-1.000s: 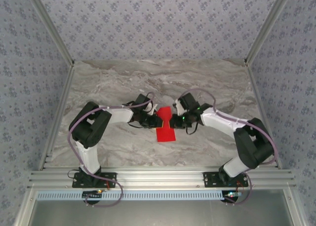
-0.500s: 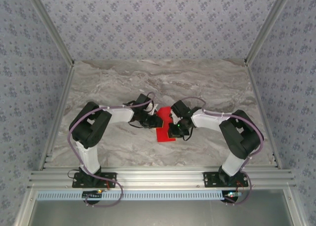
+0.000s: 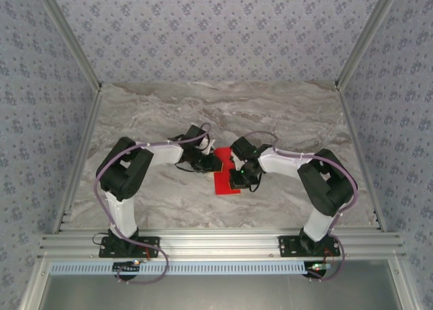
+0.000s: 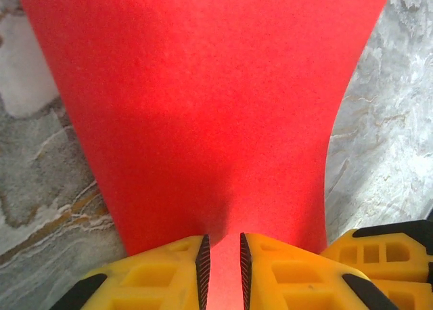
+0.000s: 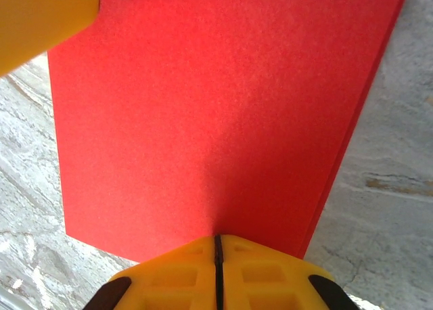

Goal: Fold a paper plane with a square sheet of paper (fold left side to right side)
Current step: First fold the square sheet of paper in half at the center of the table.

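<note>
The square sheet of paper (image 3: 225,187) lies mid-table as a narrow red rectangle, folded over, with two layers showing along its right edge (image 5: 352,120). My left gripper (image 3: 218,164) comes in from the left onto its upper part. Its jaws stand a narrow slit apart with red paper in the slit (image 4: 224,256), and the sheet (image 4: 216,107) narrows toward them as if pinched. My right gripper (image 3: 235,180) is shut, its tips (image 5: 218,246) resting on the sheet's lower part. A yellow finger of the left gripper (image 5: 40,12) hangs over the sheet's left edge.
The marble-patterned table (image 3: 169,114) stretches around the sheet. Aluminium rails (image 3: 216,242) run along the near edge, and patterned walls close the other sides. Both forearms meet over the sheet, the right elbow (image 3: 331,181) bent out to the right.
My right arm has come down and slightly toward the near edge, bringing its shut gripper onto the sheet's lower part. The left gripper has hardly moved.
</note>
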Available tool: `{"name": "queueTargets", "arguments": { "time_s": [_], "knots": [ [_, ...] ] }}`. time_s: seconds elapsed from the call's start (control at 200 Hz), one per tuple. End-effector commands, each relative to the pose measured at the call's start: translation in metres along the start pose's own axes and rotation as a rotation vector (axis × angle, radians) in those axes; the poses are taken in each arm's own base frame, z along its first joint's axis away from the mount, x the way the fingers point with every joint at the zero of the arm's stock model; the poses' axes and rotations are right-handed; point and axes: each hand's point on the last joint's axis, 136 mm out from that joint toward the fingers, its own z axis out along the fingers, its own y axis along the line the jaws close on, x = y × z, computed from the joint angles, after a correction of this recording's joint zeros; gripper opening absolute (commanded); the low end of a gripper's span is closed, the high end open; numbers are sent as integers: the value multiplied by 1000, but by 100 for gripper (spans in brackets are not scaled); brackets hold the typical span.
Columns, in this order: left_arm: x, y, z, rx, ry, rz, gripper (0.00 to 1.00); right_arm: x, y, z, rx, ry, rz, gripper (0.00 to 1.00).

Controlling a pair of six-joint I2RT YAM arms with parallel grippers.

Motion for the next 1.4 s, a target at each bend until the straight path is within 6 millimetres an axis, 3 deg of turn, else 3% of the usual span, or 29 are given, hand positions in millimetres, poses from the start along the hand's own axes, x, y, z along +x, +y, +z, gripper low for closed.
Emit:
{"name": "queueTargets", "arguments": {
  "time_s": [0.0,0.365,1.069,1.209,1.399],
  "knots": [
    [-14,24,8,-53,-39,-29,22,46,-61,21,262,165,24,7],
    [-59,35,-6,-57,-104,-56,22,50,-65,21,277,182,2,7],
    [-137,87,-18,-116,-193,-130,22,54,-66,20,278,194,-22,7],
    [-153,99,-21,-122,-206,-147,22,52,-62,21,262,188,-33,7],
    [-173,96,-26,-82,-230,-138,22,42,-47,20,206,148,-55,8]
  ]
}}
